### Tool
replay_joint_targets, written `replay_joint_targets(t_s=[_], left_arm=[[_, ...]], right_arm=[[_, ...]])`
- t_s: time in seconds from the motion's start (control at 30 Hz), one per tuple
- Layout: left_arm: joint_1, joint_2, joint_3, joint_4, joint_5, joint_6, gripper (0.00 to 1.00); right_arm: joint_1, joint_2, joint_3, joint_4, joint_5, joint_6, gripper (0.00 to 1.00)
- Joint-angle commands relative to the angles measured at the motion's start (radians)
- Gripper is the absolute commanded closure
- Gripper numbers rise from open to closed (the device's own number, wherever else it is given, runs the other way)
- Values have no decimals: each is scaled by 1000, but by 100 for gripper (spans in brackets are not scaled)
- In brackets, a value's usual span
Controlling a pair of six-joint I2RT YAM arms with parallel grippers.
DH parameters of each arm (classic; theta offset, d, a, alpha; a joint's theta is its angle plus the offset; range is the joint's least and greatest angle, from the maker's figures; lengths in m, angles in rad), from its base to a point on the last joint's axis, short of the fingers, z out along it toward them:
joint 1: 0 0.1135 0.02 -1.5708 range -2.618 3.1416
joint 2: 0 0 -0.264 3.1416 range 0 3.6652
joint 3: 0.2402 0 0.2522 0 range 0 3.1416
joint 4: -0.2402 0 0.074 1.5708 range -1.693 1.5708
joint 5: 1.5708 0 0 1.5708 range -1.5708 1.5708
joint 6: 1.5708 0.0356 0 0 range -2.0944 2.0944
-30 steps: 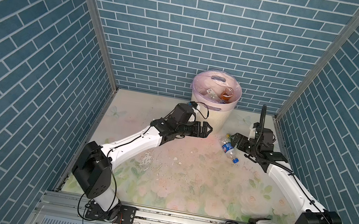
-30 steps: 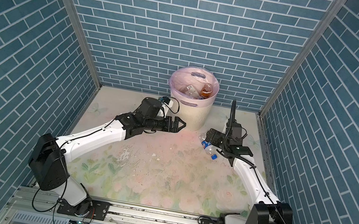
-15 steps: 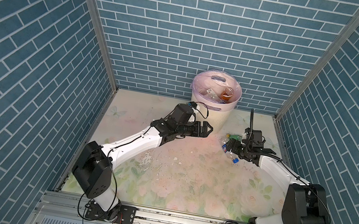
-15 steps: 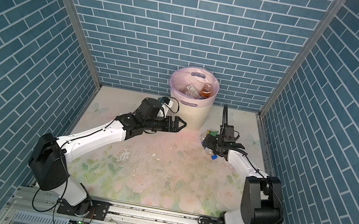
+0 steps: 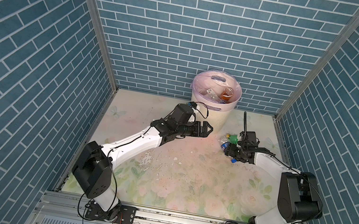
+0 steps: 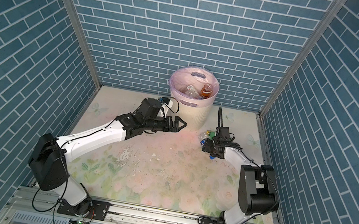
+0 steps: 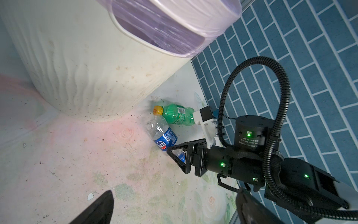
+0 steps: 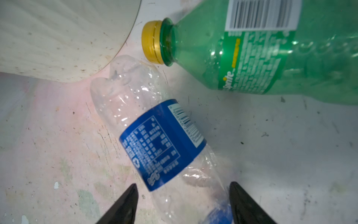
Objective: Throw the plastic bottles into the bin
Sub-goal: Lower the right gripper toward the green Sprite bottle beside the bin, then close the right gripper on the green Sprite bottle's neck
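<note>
Two plastic bottles lie on the floral floor right of the bin (image 5: 215,121) (image 6: 193,117). One is clear with a blue label (image 5: 224,143) (image 6: 203,139) (image 8: 155,131), the other green with a yellow cap (image 5: 233,138) (image 6: 211,133) (image 8: 261,54). My right gripper (image 5: 229,151) (image 8: 183,184) is low over the floor and open, its fingers on either side of the clear bottle's neck end, with a gap on one side. My left gripper (image 5: 207,131) (image 7: 174,192) hangs open and empty beside the bin's base. A brown bottle (image 5: 226,93) and other bottles lie inside the bin.
The blue brick back wall stands right behind the bin, and the right side wall (image 5: 318,142) runs close to the right arm. In the left wrist view the green bottle (image 7: 178,114) lies between the bin's wall (image 7: 87,67) and the right gripper (image 7: 178,155).
The right arm has swung left and down onto the clear bottle, and its jaws have narrowed around the neck end. The left arm has not moved.
</note>
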Motion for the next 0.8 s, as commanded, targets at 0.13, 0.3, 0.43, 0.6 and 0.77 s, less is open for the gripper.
replay_joint_targets(t_s=[0.13,0.3,0.43,0.6,0.77], left_arm=[[6,3,-5,10,5,0,1],[10,-5,-12,4,7,0,1],[19,-20,-31,7,-3,-3,1],[41,-35,-57,20,1,-24,1],[58,-53,-76,22,3,-29,1]], right_arm=[[50,31,58,5,-13,-28,40],[84,36,57,15,-20,-20,53],[116,47,63,23,-24,-5,57],[174,66,74,34,-30,24,58],[214,77,87,39,-46,35,59]])
